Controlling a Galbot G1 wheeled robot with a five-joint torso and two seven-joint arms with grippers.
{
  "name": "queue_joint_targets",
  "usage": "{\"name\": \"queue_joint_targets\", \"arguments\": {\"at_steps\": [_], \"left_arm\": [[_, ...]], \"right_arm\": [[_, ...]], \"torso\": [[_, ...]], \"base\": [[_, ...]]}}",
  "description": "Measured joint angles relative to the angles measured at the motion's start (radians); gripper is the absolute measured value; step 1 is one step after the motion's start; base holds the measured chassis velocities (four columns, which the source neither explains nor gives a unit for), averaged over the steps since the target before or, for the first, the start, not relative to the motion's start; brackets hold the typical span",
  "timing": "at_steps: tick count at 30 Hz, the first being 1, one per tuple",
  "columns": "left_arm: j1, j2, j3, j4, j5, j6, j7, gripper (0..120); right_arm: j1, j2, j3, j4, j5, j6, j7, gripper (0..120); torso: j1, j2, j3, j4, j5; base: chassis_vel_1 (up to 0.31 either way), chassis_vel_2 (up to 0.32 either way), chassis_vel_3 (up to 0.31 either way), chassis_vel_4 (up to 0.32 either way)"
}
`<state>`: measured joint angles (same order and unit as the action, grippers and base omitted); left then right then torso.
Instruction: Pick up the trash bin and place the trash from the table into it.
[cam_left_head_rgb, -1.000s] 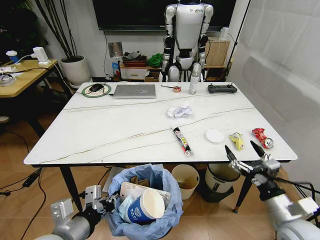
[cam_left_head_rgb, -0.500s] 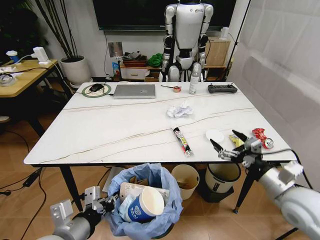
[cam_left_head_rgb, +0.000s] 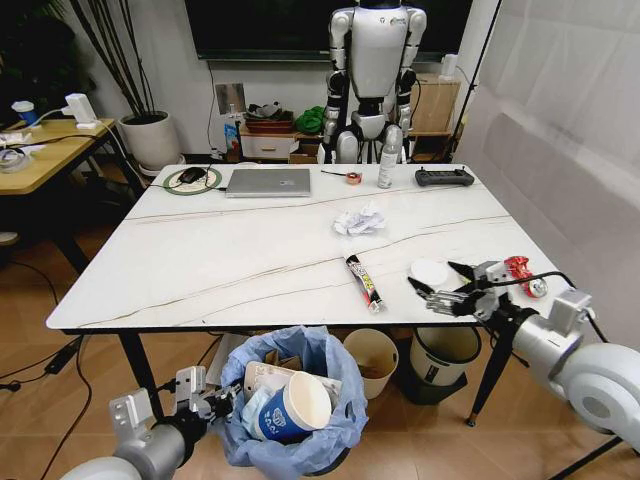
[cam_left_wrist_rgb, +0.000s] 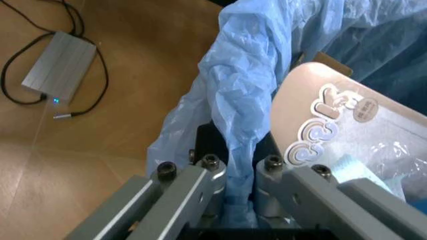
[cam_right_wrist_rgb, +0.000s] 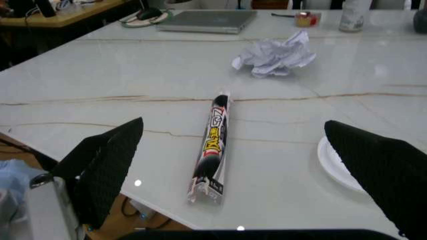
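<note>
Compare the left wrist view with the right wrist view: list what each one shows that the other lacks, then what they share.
Left wrist view alone: the left gripper shut on the crinkled light-blue plastic bag rim of the trash bin, a flat clear package inside it, and a grey power adapter on the wooden floor.

Right wrist view alone: the open right gripper over the white marble-look table, facing a long black-and-yellow wrapper tube, a crumpled white tissue wad, a white disc and a silver laptop.

Shared: a bit of blue bag, barely.

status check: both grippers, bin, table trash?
Left gripper shut on trash bin bag rim, below table edge. Right gripper open over table's near edge, facing black wrapper stick. Path clear.
</note>
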<state>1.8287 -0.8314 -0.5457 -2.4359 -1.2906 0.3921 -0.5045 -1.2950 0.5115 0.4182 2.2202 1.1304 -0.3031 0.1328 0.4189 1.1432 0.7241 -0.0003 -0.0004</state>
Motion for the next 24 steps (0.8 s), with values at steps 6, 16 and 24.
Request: {"name": "queue_joint_targets", "arguments": {"at_steps": [6, 16, 24], "left_arm": [[0.029, -0.001, -0.014, 0.000, 0.015, 0.001, 0.005, 0], [0.025, 0.001, -0.022, 0.001, 0.019, 0.000, 0.004, 0], [0.020, -0.003, -0.022, 0.003, 0.023, 0.000, 0.004, 0]], "right_arm": [[0.251, 0.156, -0.224, -0.090, 0.013, -0.108, 0.098, 100], [0.369, 0.241, -0.359, -0.163, 0.035, -0.152, 0.134, 100], [0.320, 0.231, -0.343, -0.195, -0.013, -0.191, 0.140, 100]], "torso": [[0.000, 0.000, 0.000, 0.0004, 0.0002], [0.000, 0.000, 0.000, 0.0003, 0.0000], [0.000, 0.000, 0.000, 0.0001, 0.0002]], "base": [[0.000, 0.000, 0.000, 0.000], [0.000, 0.000, 0.000, 0.000], [0.000, 0.000, 0.000, 0.000]]}}
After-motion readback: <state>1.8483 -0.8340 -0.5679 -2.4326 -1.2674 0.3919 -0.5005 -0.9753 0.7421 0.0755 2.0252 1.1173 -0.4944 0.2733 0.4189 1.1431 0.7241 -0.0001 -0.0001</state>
